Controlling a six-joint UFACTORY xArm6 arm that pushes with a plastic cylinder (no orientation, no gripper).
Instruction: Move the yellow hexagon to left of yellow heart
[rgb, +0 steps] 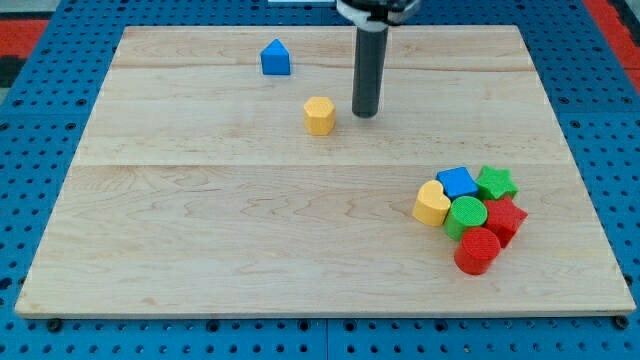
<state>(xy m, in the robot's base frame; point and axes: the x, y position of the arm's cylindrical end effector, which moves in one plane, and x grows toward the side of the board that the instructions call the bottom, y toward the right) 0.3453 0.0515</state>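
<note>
A single camera covers the scene; there is no second view to share anything with. It sits high in front of the bench (200, 240), looking down and forward at a slant, so the near edge of the wooden board runs wide along the bottom of the view and the far edge looks shorter near the top. It stands far enough back to take in the whole board, with a strip of blue pegboard (30, 200) showing on the left, on the right and along the near side. The rod enters from the top, its upper part cut off by the frame, and my tip (365, 114) shows in the far half.
</note>
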